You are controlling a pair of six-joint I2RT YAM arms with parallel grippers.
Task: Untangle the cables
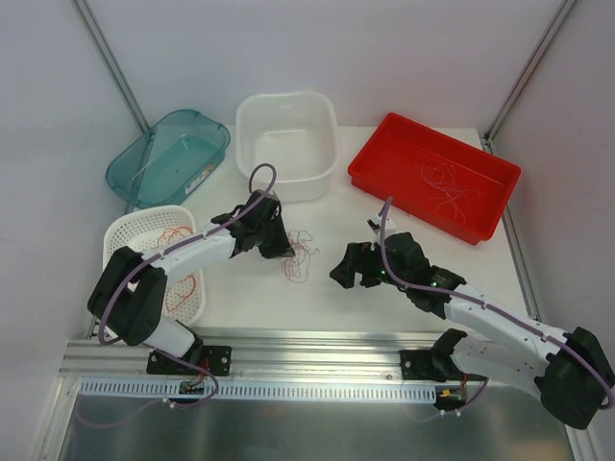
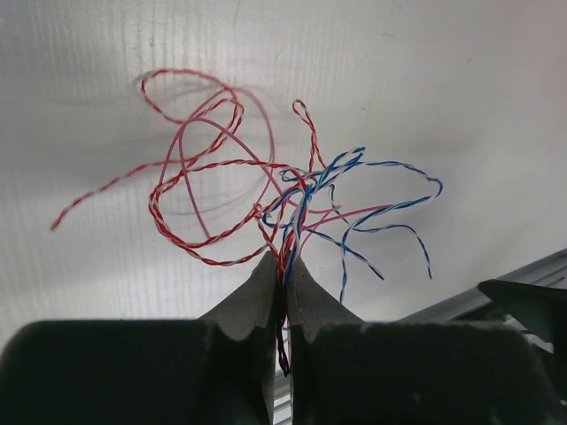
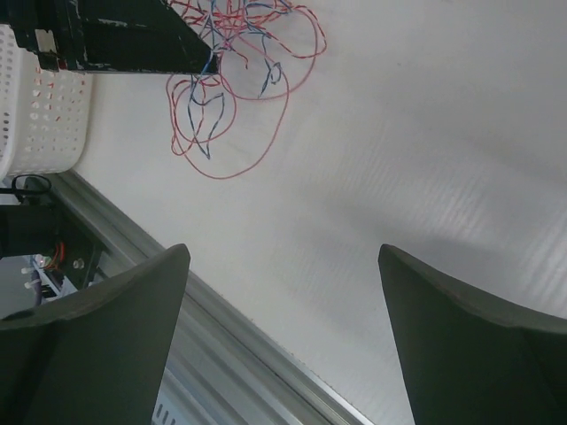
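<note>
A small tangle of hair-thin cables (image 1: 300, 257) lies on the white table between the two arms; it also shows in the right wrist view (image 3: 232, 84). In the left wrist view the cables (image 2: 266, 190) are twisted red-white and blue-white strands spreading in loops. My left gripper (image 2: 284, 262) is shut on several of these strands where they bunch together, and it sits at the tangle's left side (image 1: 279, 245). My right gripper (image 3: 283, 252) is open and empty, to the right of the tangle (image 1: 348, 271) and apart from it.
A white mesh basket (image 1: 125, 230) holding red cables stands at the left. A teal bin (image 1: 163, 154), a white tub (image 1: 286, 134) and a red tray (image 1: 432, 173) with pale cables stand along the back. A metal rail (image 1: 317, 360) runs along the near edge.
</note>
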